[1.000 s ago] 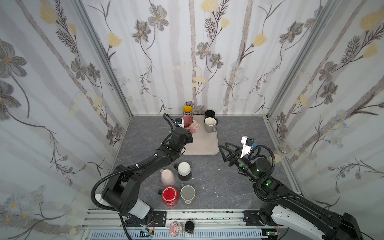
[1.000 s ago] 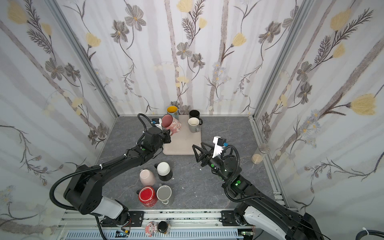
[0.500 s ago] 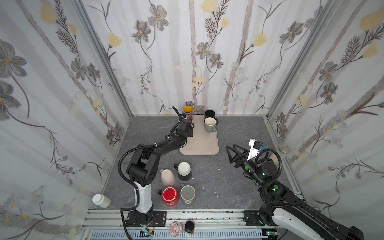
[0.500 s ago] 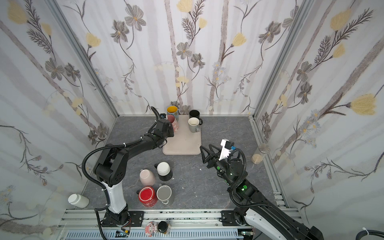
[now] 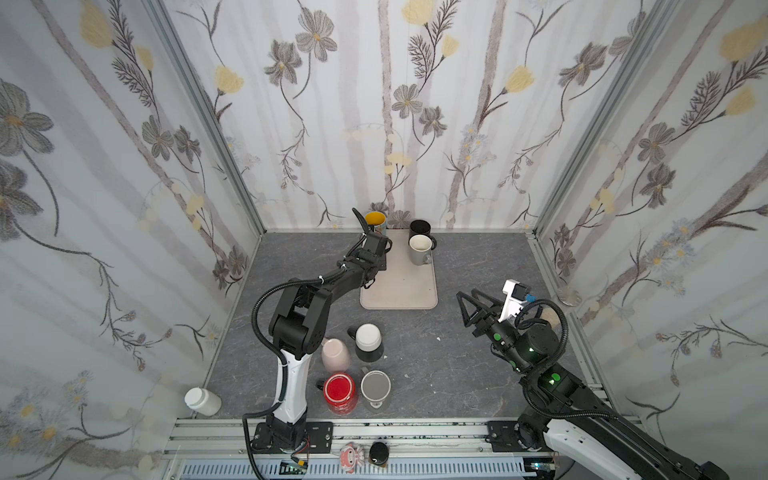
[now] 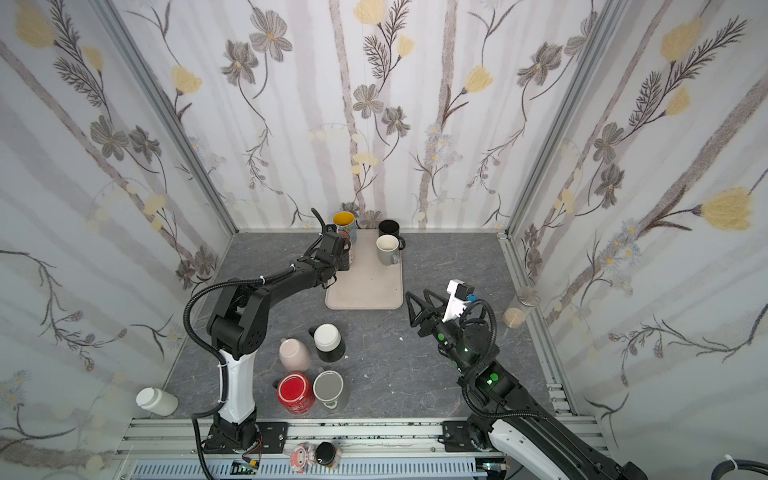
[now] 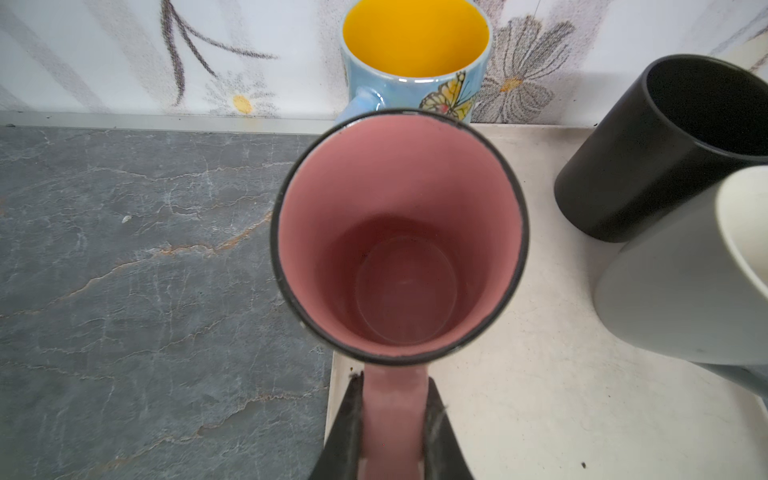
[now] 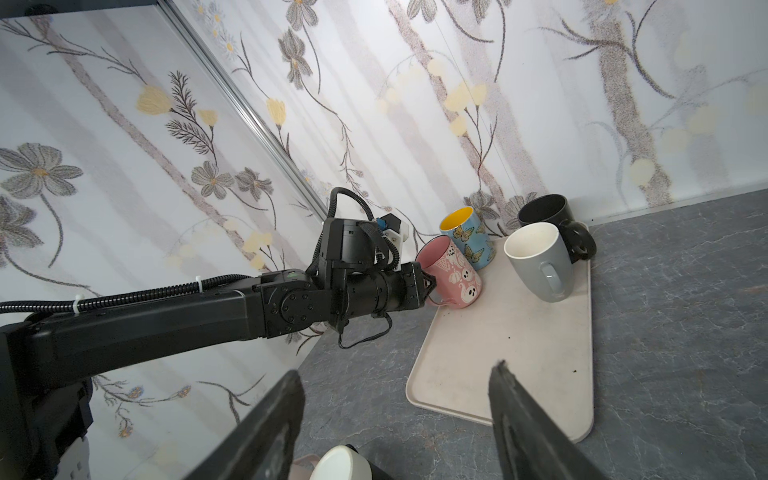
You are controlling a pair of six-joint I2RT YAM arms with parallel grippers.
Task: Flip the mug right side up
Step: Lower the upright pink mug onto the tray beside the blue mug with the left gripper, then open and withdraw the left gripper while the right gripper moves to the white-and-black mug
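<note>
Robot lab test booth, pretty clearly
Flowery wallpaper panels (image 5: 374,104) box in a grey stone-look tabletop (image 5: 457,257), with two robot arms (image 5: 293,328) bolted to an aluminium rail (image 5: 415,432) up front.

Eight in all: pink mug (image 8: 453,276), butterfly mug (image 8: 467,237), black mug (image 8: 544,212), grey mug (image 8: 540,266) far; pale-pink mug (image 5: 336,354), white-bottomed mug (image 5: 368,343), red mug (image 5: 339,392), second grey mug (image 5: 375,388) near. One tray (image 8: 519,353), one white bottle (image 5: 202,401).

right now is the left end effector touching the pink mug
Touching: left wrist view shows the left end effector clamped on the handle of the pink mug.
</note>
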